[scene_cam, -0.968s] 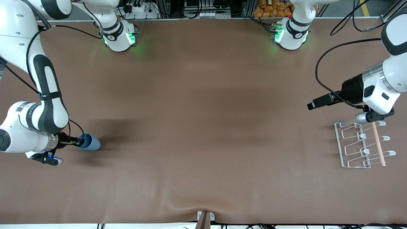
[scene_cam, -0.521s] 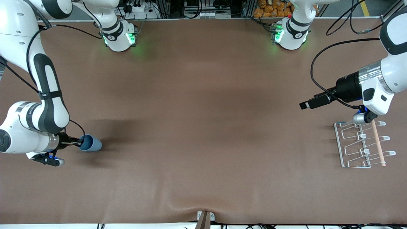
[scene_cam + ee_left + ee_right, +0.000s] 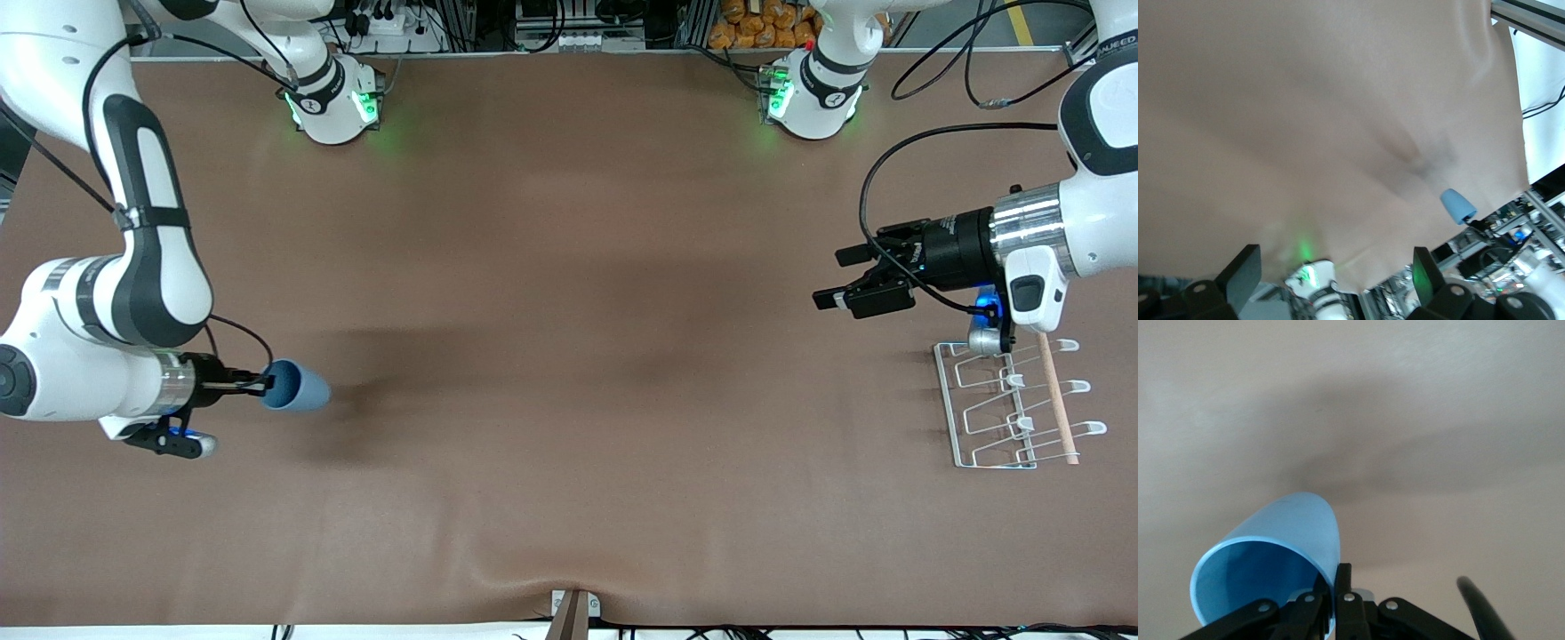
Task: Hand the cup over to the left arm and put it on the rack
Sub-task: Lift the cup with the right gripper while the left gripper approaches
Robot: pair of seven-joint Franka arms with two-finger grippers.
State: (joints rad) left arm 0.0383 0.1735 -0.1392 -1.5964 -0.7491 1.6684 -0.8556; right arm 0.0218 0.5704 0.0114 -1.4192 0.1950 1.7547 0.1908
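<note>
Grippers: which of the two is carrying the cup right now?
The right gripper, toward the right arm's end of the table, has its fingers shut on the rim of the light-blue cup. The left gripper, beside the rack, is open and holds nothing.

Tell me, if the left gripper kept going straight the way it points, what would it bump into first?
Probably nothing soon. The left gripper, fingers open, points along bare table toward the right arm's end. Far off, the cup in the right gripper looks roughly in line.
</note>
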